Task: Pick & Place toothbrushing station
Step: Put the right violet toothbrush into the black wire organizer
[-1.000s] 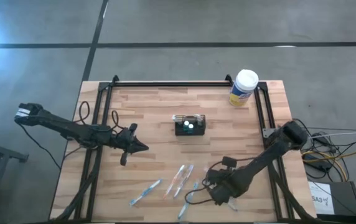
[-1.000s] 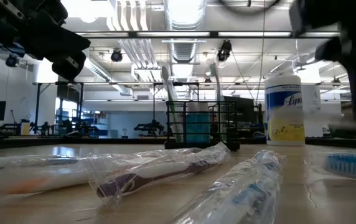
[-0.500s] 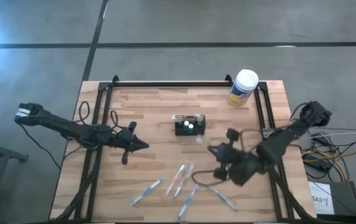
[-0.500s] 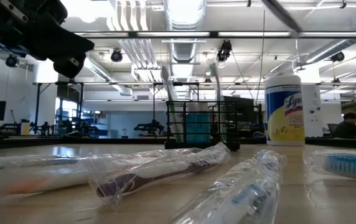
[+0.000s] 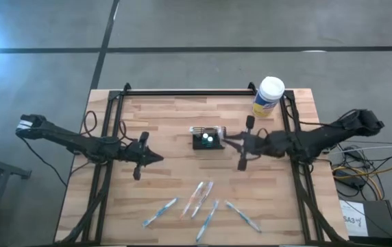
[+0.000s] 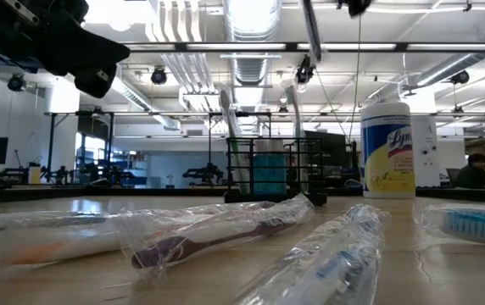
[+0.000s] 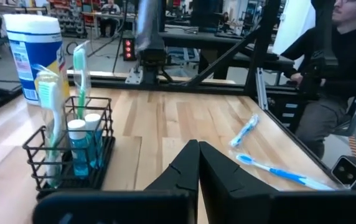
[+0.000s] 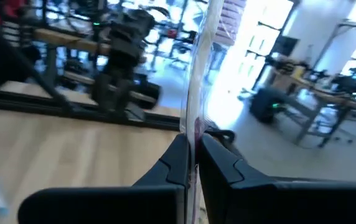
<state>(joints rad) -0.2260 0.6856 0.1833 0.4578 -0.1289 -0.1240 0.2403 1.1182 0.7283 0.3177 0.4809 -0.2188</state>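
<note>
The black wire-mesh caddy [image 5: 208,139] stands on its base at the table's middle, with toothbrushes and two small white-capped bottles upright in it; it also shows in the left wrist view [image 7: 72,152] and the low view [image 6: 275,174]. My right gripper [image 5: 227,142] is just right of the caddy, above the table, shut on a clear-wrapped toothbrush [image 8: 198,68]. My left gripper [image 5: 157,159] is shut and empty, left of the caddy; its fingers show in the left wrist view [image 7: 197,158]. My right gripper pinches the clear-wrapped toothbrush [image 8: 195,134] between its two fingers, which lie across it. The fingers come about level from the table's right side. The toothbrush is lifted clear of the table and sticks out long past the fingers; which end they have, I cannot tell.
Several wrapped toothbrushes lie near the front edge [image 5: 160,213] [image 5: 199,195] [image 5: 242,215]. A white-lidded yellow-and-blue canister [image 5: 269,96] stands at the far right corner. A black frame [image 5: 182,91] runs along the far and side edges. A person [image 7: 333,68] sits beyond the table.
My right gripper has risen from the toothbrushes at the near right of the table and gone toward the far edge and left, up to the caddy's right side, carrying one wrapped toothbrush lifted clear. The arm has swung from pointing near-left to pointing left.
</note>
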